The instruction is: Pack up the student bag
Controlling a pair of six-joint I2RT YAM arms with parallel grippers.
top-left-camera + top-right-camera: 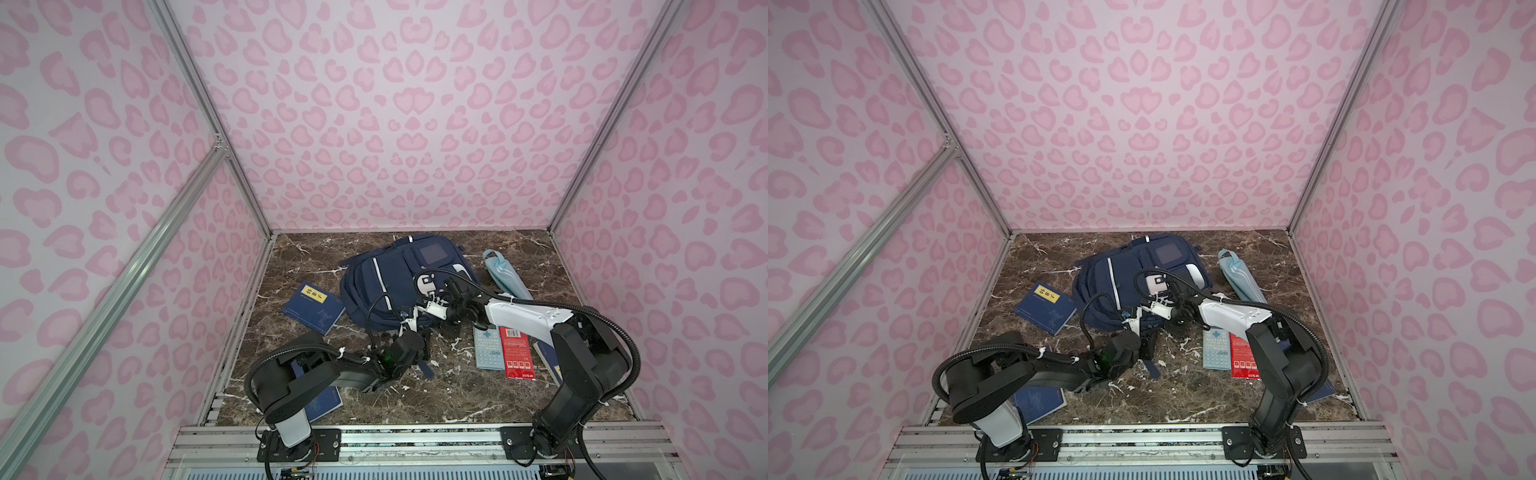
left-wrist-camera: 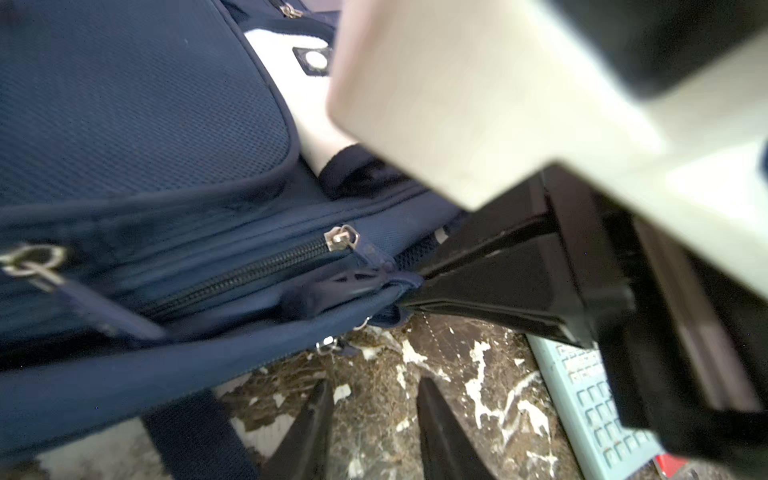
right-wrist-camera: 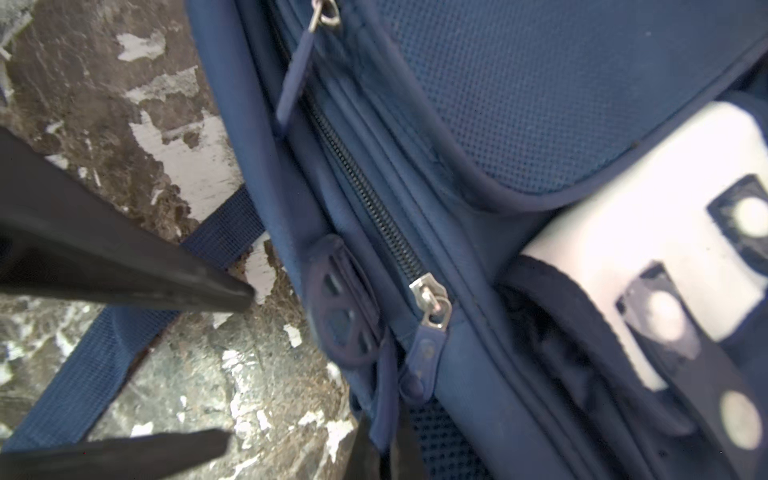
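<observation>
The right gripper (image 2: 409,291) pinches the zipped student bag's (image 1: 374,286) near edge; the left gripper (image 2: 374,382) stands spread, empty, over bare table (image 1: 449,390) beside it.

Three notebooks (image 1: 313,307); single student bag (image 1: 365,286), calculator (image 1: 488,349), red pack (image 1: 517,353), pouch (image 1: 500,270).

On the brown marble tabletop (image 1: 457,399), a blue notebook with a yellow label (image 1: 313,309) lies at the left. At the right, a pale teal calculator (image 1: 489,349) lies against a red packet (image 1: 516,353) (print too small to read). A light blue striped pouch (image 1: 505,272) lies farther back.
</observation>
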